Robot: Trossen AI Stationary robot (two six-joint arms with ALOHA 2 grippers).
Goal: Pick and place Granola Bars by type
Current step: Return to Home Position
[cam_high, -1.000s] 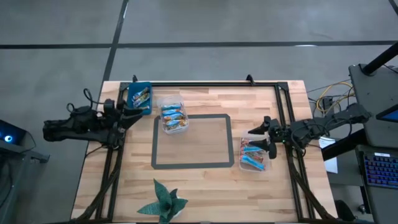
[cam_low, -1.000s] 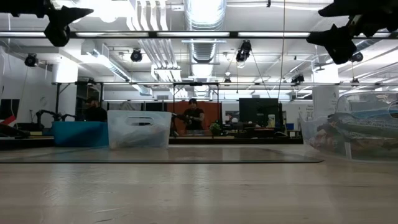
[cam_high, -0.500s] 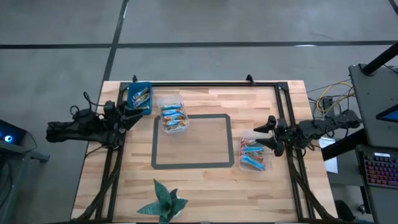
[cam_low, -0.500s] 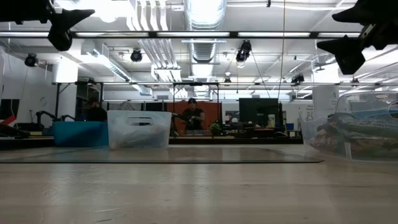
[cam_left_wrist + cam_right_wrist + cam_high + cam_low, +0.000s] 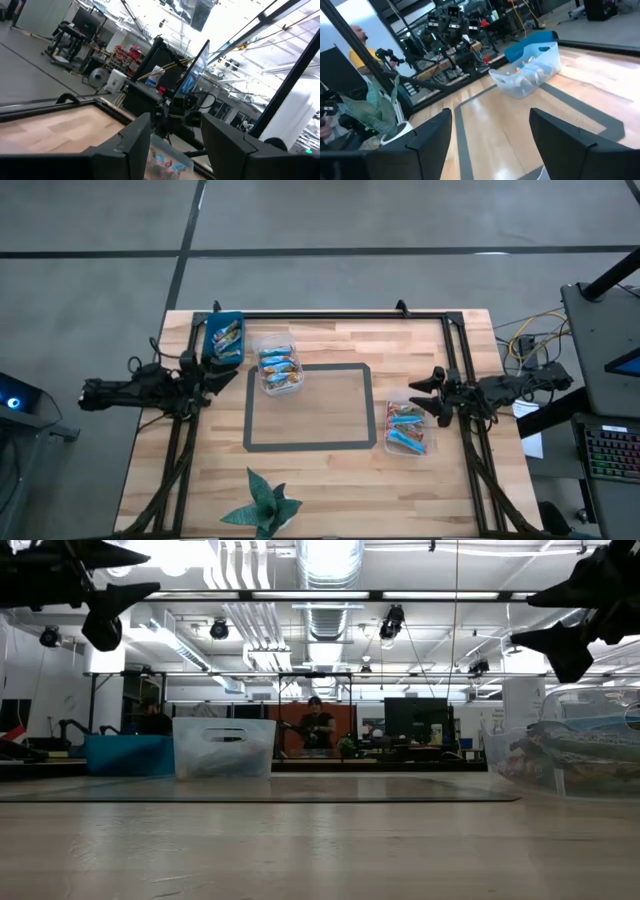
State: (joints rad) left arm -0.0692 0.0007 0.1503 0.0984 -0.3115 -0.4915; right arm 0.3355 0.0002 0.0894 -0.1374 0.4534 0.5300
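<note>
The granola bars lie in three tubs. A blue tub [image 5: 224, 338] at the far left holds brown and gold bars. A clear tub [image 5: 278, 368] beside it holds blue and brown bars [image 5: 279, 370]. A clear tub [image 5: 407, 427] at the right holds mostly blue bars [image 5: 405, 430]. My left gripper [image 5: 222, 370] hangs open in the air just near of the blue tub. My right gripper [image 5: 422, 395] hangs open above the right tub's far right corner. Both show high up in the low view, the left gripper [image 5: 108, 595] and the right gripper [image 5: 562, 625], and neither holds anything.
A grey tape rectangle [image 5: 308, 407] marks the table's middle. A green potted plant [image 5: 262, 505] stands at the near edge. Black frame rails [image 5: 452, 340] run along the table's left, right and far sides. People [image 5: 316, 725] are in the room beyond.
My right gripper has drawn back toward the table's right edge, and its arm has swung level. My left gripper has sunk slightly. Both stay open. The tubs and bars have not moved.
</note>
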